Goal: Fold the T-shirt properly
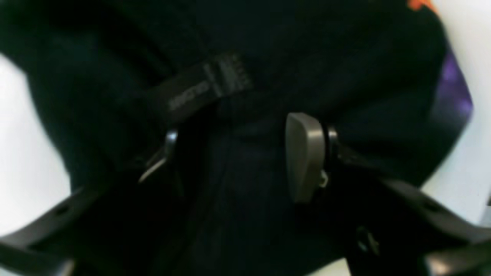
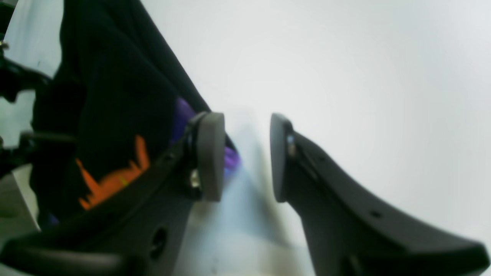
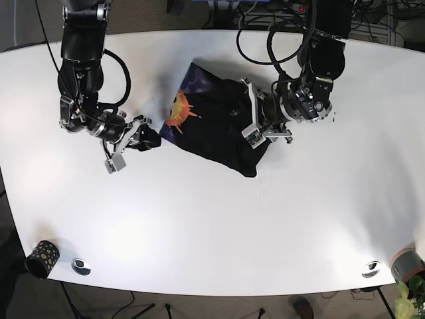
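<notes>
Even overhead light washes the glossy white desk (image 3: 212,219) bright in the base view, with soft, faint shadows. Both wrist views are blurred. The black printed T-shirt (image 1: 245,76) fills the left wrist view with near-featureless dark; the right wrist view bows at its edges.

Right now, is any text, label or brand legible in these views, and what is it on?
Neck label inside the T-shirt: pale lettering there, too blurred to read.
T-shirt print: an orange and purple graphic, no readable words.
Nothing else carries legible text.
</notes>
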